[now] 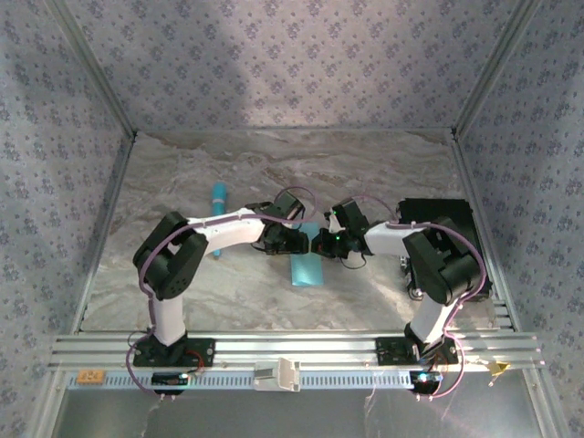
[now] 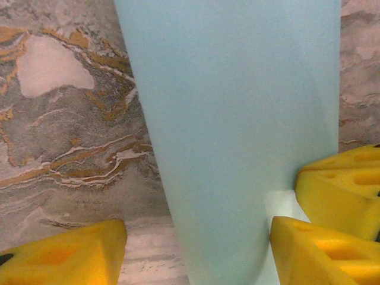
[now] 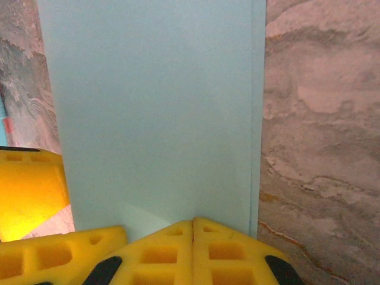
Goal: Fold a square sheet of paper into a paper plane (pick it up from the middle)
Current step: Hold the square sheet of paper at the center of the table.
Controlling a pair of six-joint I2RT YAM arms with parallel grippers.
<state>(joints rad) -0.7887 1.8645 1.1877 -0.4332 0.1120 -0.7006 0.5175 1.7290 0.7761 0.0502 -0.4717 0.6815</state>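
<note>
The square sheet of paper is folded into a light-blue strip, laid flat before the right gripper.

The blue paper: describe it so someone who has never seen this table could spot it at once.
On the marble table, look at the middle, where the left gripper and right gripper meet. The paper lies there, a pale blue strip. It is flat and wide, unlike the slim turquoise stick further left.
</note>
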